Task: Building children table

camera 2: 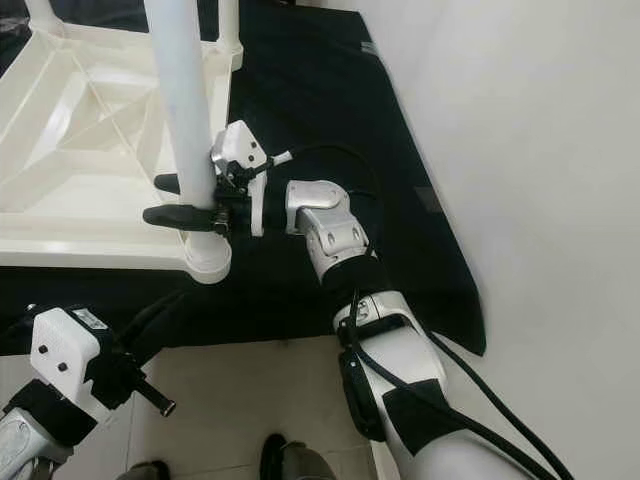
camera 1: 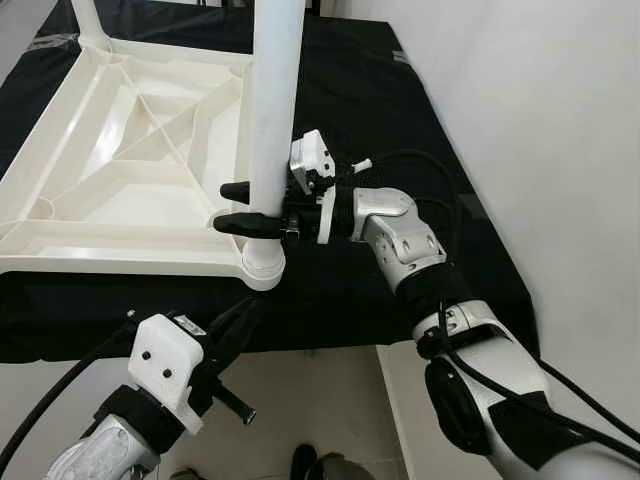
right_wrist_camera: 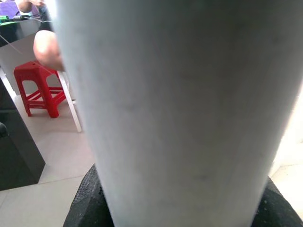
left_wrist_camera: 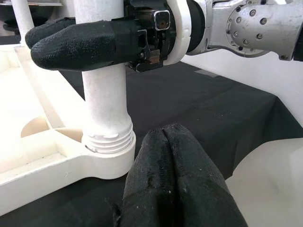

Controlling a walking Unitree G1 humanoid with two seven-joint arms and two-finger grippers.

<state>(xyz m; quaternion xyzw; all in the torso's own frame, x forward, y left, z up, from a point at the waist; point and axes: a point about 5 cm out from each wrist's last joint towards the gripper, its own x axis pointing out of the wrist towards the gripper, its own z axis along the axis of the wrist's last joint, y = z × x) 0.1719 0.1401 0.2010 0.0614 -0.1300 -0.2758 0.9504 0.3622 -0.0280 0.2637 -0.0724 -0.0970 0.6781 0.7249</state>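
Observation:
A white plastic children's table [camera 1: 120, 170] lies upside down on a black cloth. One white leg [camera 1: 273, 110] stands upright in its near right corner socket [camera 1: 262, 265], with screw threads [left_wrist_camera: 108, 138] showing at the joint. My right gripper [camera 1: 222, 207] is shut on this leg just above the socket, one black finger on each side. In the right wrist view the leg [right_wrist_camera: 180, 109] is pressed close to the camera. My left gripper [camera 1: 246, 310] hangs low in front of the table's edge, its fingers [left_wrist_camera: 170, 175] pressed together on nothing, pointing up towards the socket.
More white legs [camera 2: 228, 20] stand at the table's far corners. The black cloth [camera 1: 400, 110] ends near a white wall [camera 1: 540, 120] on the right. Pale floor tiles [camera 1: 320, 400] lie below. A red stool [right_wrist_camera: 40, 87] and part of a person [right_wrist_camera: 47, 49] are beyond the leg.

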